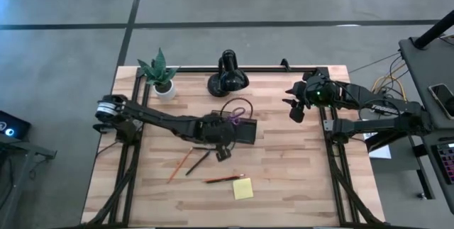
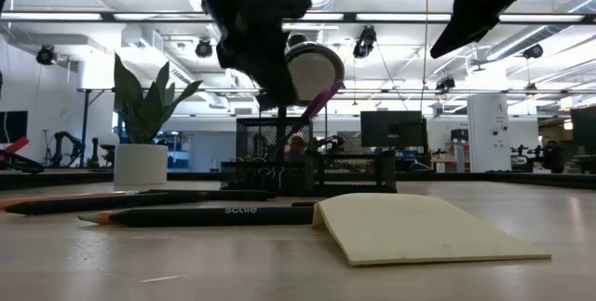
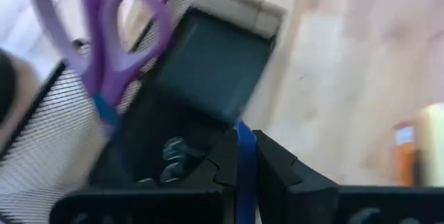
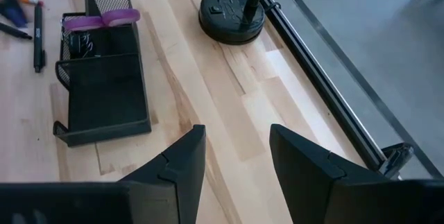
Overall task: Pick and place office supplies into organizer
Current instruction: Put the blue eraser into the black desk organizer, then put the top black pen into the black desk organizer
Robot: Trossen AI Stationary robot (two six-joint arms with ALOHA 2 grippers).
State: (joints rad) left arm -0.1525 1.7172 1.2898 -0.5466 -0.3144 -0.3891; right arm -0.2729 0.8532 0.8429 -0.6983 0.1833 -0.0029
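Observation:
The black mesh organizer (image 1: 240, 131) stands mid-table, and it also shows in the left wrist view (image 3: 208, 64). Purple-handled scissors (image 1: 237, 108) stand in its mesh cup, handles up (image 3: 111, 30). My left gripper (image 1: 223, 149) hovers at the organizer's near left corner, shut on a thin blue pen-like item (image 3: 244, 161). Two orange pencils (image 1: 179, 165), (image 1: 223, 179), a black pen (image 1: 198, 162) and the yellow sticky pad (image 1: 242, 188) lie flat on the table nearer the front. My right gripper (image 1: 296, 110) is open and empty, held high to the organizer's right. My left gripper pinches the thin blue item (image 3: 243, 148) between its two shut fingers (image 3: 274, 165). The item shows only as a narrow blue strip running along the gap between them. It is held above the organizer's open tray; its upper end shows just past the fingertips.
A glossy black lamp (image 1: 227, 76) and a green plant in a white pot (image 1: 159, 74) stand along the far edge. Black frame rails run down both table sides (image 1: 333, 151). Bare wood lies right of the organizer and around the pad.

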